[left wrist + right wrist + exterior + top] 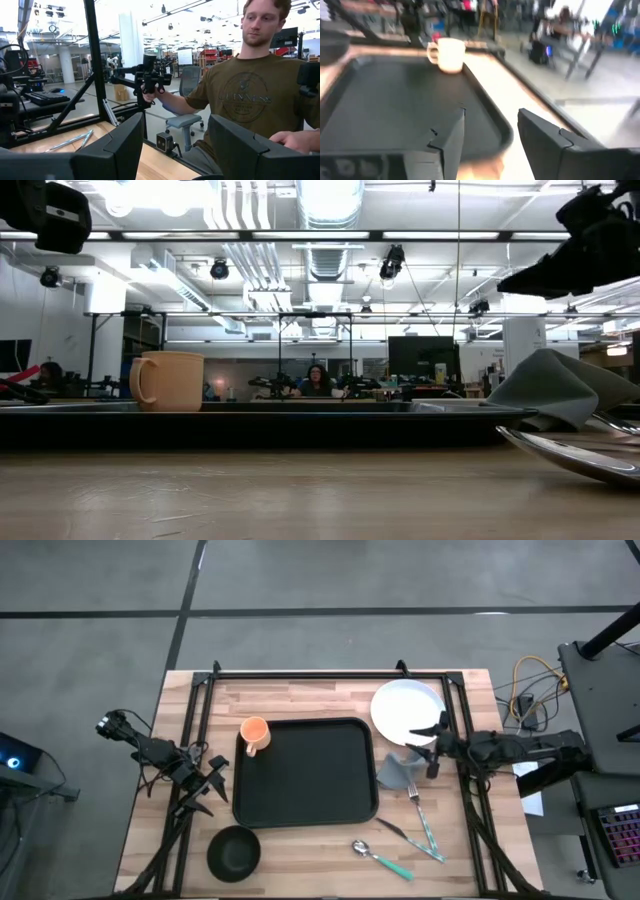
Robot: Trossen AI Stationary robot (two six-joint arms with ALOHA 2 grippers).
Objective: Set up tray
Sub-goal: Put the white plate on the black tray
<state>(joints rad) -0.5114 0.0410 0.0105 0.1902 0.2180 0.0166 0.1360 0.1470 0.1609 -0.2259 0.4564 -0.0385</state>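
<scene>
Tan mug (pixel 168 381) on the black tray (pixel 300 418), grey napkin (pixel 558 388) beside.

The tray (pixel 305 780) is a large flat black rectangle with rounded corners and a low raised rim, lying level on the wooden tabletop near its middle, its long sides running across the table. Its dark inner surface shows bare in the high view. From table height it reads as a long thin black band (pixel 300 420); the right wrist view looks across its smooth floor (pixel 405 100) and curved rim
</scene>
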